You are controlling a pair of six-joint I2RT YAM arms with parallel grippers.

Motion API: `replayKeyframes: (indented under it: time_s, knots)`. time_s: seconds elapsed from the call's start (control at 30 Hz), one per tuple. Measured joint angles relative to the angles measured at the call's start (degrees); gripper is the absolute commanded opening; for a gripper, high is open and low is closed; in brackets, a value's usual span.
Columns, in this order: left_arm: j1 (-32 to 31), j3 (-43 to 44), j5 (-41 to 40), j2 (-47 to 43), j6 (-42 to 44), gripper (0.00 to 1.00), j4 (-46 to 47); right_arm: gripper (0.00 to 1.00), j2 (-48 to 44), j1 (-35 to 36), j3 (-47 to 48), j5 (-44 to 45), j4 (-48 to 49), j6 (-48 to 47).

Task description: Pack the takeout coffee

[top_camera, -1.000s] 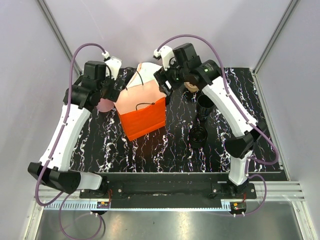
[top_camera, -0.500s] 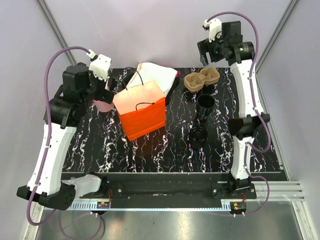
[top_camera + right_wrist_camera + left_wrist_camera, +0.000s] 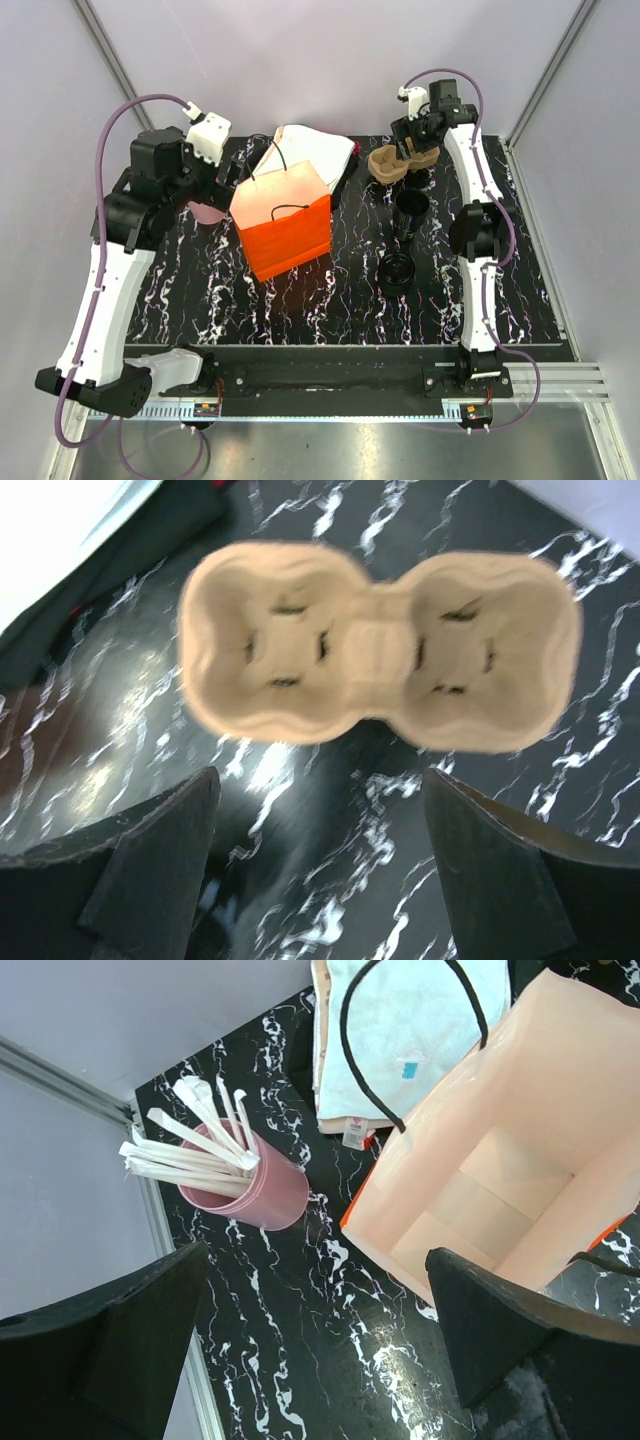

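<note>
Two black cups stand right of centre in the top view, a taller one (image 3: 410,212) and a shorter one (image 3: 397,270) nearer me. The right wrist view shows a blurred part of one. The brown two-hollow cardboard tray (image 3: 398,162) lies at the back right and is empty; it fills the right wrist view (image 3: 375,650), blurred. My right gripper (image 3: 412,148) hovers over it, open and empty (image 3: 320,870). The orange paper bag (image 3: 285,220) stands open at centre left, its inside empty (image 3: 510,1160). My left gripper (image 3: 222,176) is open and empty (image 3: 320,1360), between the bag and the pink cup.
A pink cup of paper-wrapped straws (image 3: 245,1185) stands at the back left (image 3: 205,210). A stack of folded white cloths lies behind the orange bag (image 3: 318,150). Grey walls and metal rails close the table's back and sides.
My right arm swung from beside the orange bag up to the back right, then came down over the cardboard tray. My left arm drew back a little from the bag.
</note>
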Motion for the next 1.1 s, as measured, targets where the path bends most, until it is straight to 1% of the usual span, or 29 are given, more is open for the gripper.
replayKeyframes:
  time_s: [0.23, 0.43, 0.7, 0.8, 0.83, 0.93, 1.1]
  knots:
    - [0.0, 0.0, 2.4, 1.0, 0.0, 0.99, -1.0, 0.83, 3.3, -1.9, 0.0, -0.3, 7.4, -0.4]
    - [0.5, -0.1, 3.2, 1.8, 0.0, 0.99, -1.0, 0.81, 6.6, -2.2, 0.3, -1.5, 12.2, -0.8]
    - [1.1, -0.1, 3.1, 3.2, 0.0, 0.99, -1.1, 0.75, 9.9, -2.1, 0.5, -2.8, 14.5, -1.2]
    - [1.1, -0.1, 3.1, 3.5, 0.0, 0.99, -1.1, 0.71, 10.3, -2.1, 0.2, -3.1, 14.5, -1.5]
    - [1.1, -0.1, 3.1, 3.7, 0.0, 0.99, -1.1, 0.67, 10.3, -2.1, 0.0, -3.3, 14.6, -1.6]
    - [1.2, -0.1, 3.1, 3.8, 0.0, 0.99, -1.1, 0.61, 10.3, -2.1, -0.2, -3.3, 14.6, -1.7]
    - [1.2, -0.2, 3.1, 4.0, 0.0, 0.99, -1.1, 0.60, 10.3, -2.1, -0.2, -3.8, 15.0, -1.7]
